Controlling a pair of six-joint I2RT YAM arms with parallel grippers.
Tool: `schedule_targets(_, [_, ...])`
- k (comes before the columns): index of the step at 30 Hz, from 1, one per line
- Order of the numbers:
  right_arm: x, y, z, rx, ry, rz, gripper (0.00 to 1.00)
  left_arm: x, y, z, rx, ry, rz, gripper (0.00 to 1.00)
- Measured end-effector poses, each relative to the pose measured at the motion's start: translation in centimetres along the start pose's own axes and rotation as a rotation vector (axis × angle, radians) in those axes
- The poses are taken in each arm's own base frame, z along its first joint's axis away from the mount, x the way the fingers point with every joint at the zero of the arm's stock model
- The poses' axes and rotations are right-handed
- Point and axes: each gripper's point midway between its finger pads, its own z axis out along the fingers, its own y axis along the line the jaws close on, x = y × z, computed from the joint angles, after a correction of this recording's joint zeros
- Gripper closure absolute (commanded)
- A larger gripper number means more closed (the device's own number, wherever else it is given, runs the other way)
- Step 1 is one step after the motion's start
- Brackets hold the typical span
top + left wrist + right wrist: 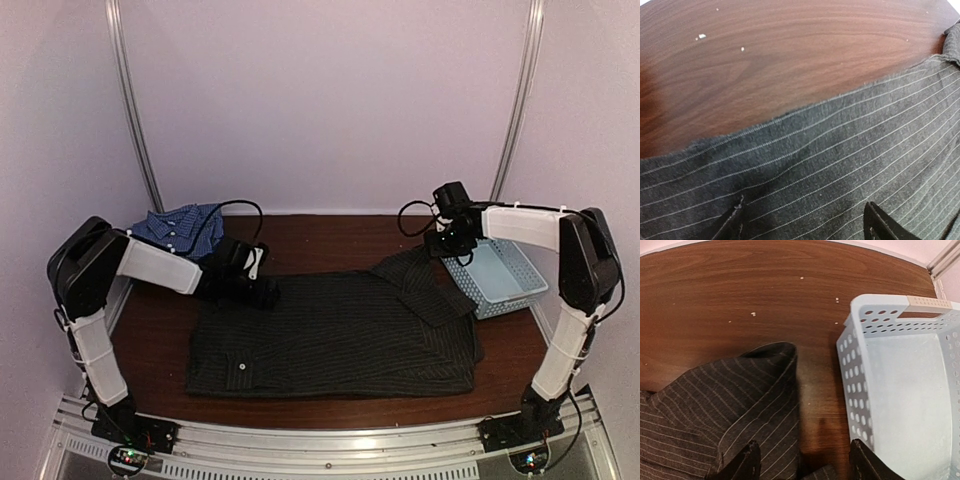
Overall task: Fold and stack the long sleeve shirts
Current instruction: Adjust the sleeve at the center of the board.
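top view, black shirt (340, 340): spread flat on the table (330, 240), between the two sets of jaws; a fold is judged to be in hand
top view, blue shirt (180, 228): lying behind the left gripper (257, 278), already folded
top view, arms: the left arm is bent low, elbow out, its jaws set at the black shirt's far left edge; the right arm is reached inward, the right gripper (445, 245) hung over the far right flap, with the basket (500, 272) just beside it
left wrist, jaws: the left gripper (805, 225) is held apart, nothing clamped; the black shirt (840, 165) lies beneath both tips, its edge just ahead and bare table (790, 65) beyond
left wrist, advice: only the top layer should be pinched, close to the edge
right wrist, jaws: the right gripper (805, 462) is held apart, nothing clamped; a rounded flap of the black shirt (715, 400) lies under the left tip, the basket (855, 365) to the right
right wrist, advice: cloth alone should be taken, clear of the basket wall; both ends are best lifted together so that the fold stays square
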Motion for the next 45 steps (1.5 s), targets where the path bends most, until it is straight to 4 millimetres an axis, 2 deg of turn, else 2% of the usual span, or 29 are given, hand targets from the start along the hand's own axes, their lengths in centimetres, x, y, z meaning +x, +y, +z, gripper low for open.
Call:
schedule_targets(5, [1.0,2.6,-0.6,-0.065,-0.014,-0.035,0.39,-1.7,0.7,-1.1,0.010,-0.016,-0.010,0.19])
schedule_targets(9, [1.1,2.7,-0.6,-0.053,-0.019,-0.041,0.39,-3.4,1.9,-1.5,-0.006,-0.013,-0.035,0.19])
schedule_targets(13, [1.0,2.6,-0.6,-0.045,-0.023,-0.039,0.39,-7.0,2.4,-2.7,-0.021,-0.026,-0.050,0.19])
schedule_targets(18, [1.1,3.6,-0.2,-0.104,-0.034,-0.012,0.39,-11.8,2.8,-4.7,-0.005,-0.052,-0.042,0.20])
schedule_targets(23, [1.3,4.4,1.7,-0.113,-0.028,0.033,0.38,-14.1,4.5,-5.8,0.003,-0.038,-0.013,0.20])
schedule_targets(28, [1.2,4.9,4.8,-0.084,-0.003,0.064,0.38,-13.1,5.5,-5.1,0.011,0.020,0.051,0.20])
schedule_targets(31, [1.5,4.8,6.1,-0.060,0.011,0.073,0.38,-11.5,5.8,-3.4,0.016,0.078,0.080,0.20])
schedule_targets(35, [1.6,4.2,6.6,-0.029,0.012,0.081,0.43,-8.7,6.3,-0.9,0.018,0.161,0.106,0.20])
schedule_targets(37, [1.4,4.0,6.6,-0.019,0.007,0.084,0.48,-7.7,6.5,-0.3,0.018,0.192,0.121,0.20])
schedule_targets(39, [1.2,3.5,6.7,-0.002,0.001,0.089,0.58,-7.4,6.6,-0.1,0.016,0.203,0.139,0.20])
schedule_targets(45, [0.5,2.4,6.6,0.036,-0.014,0.095,0.85,-7.9,7.0,0.0,0.016,0.194,0.189,0.20])
